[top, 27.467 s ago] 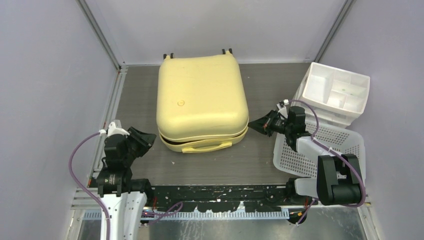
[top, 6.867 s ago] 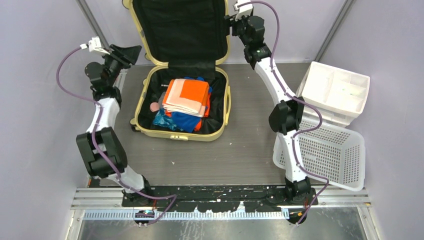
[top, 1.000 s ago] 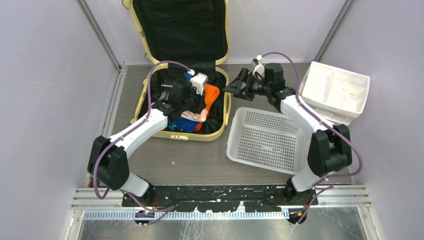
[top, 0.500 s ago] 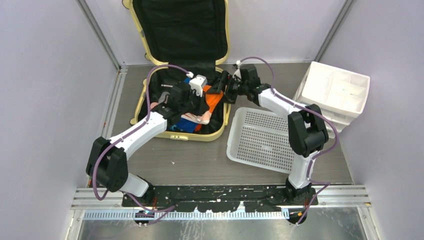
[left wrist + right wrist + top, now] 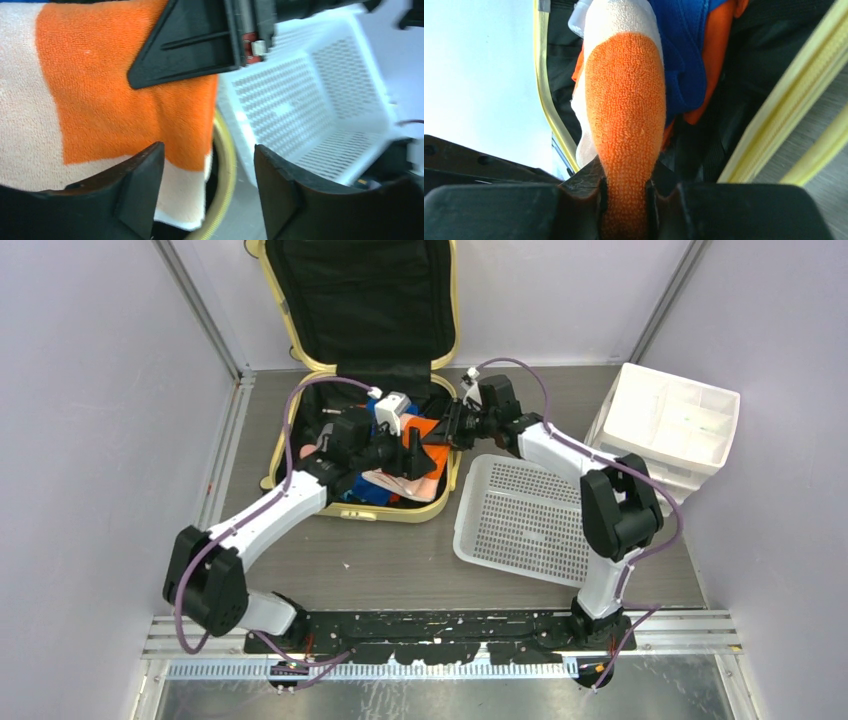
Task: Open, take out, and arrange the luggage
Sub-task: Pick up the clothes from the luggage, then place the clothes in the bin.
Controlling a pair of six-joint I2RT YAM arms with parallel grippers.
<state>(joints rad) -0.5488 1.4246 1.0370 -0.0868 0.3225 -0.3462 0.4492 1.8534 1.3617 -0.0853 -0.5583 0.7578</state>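
The pale yellow luggage point(image 5: 400, 512) lies open on the table, its black-lined lid leaning against the back wall. Folded clothes fill the lower half. On top is an orange and cream towel point(image 5: 428, 462), which lies inside the luggage's right rim point(image 5: 225, 165). My right gripper point(image 5: 625, 192) is shut on a fold of the orange towel point(image 5: 624, 100). My left gripper point(image 5: 207, 165) hovers open just above the towel's edge point(image 5: 110, 85), with nothing between its fingers. A blue cloth point(image 5: 684, 50) lies under the towel.
A white perforated basket point(image 5: 530, 520) sits right of the luggage, close against its rim. A white drawer bin point(image 5: 670, 425) stands at the far right. Purple walls enclose the table on three sides.
My left gripper has opened and let go of the towel. My right gripper reached into the luggage and shut on the towel's orange fold.
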